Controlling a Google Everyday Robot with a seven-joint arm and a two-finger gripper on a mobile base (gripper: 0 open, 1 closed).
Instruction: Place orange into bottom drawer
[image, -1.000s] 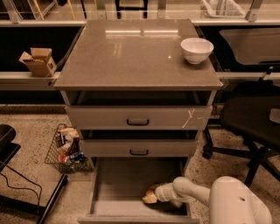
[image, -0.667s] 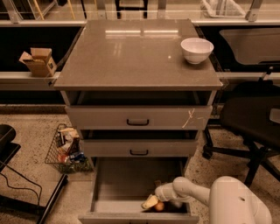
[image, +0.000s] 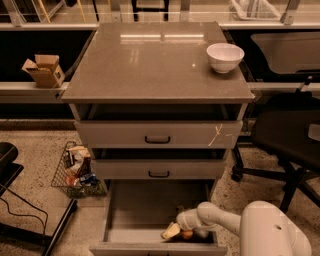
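Observation:
The bottom drawer (image: 145, 207) of the grey cabinet is pulled open, a shallow grey tray with a flat floor. My gripper (image: 178, 232) reaches into it from the right, low near the middle of the drawer's front. The orange (image: 187, 234) shows as a small round orange fruit right at the gripper's tip, close to the drawer floor. The gripper is open and the orange rests on the floor. My white arm (image: 220, 218) leads back to the right, over the drawer's right wall.
A white bowl (image: 225, 56) stands on the cabinet top at the back right. The two upper drawers (image: 158, 134) with black handles are shut. A wire basket of items (image: 75, 171) sits on the floor to the left, an office chair (image: 287, 140) to the right, and a cardboard box (image: 44, 70) on the left ledge.
My gripper has opened a little wider, and the orange now shows further right at the tip.

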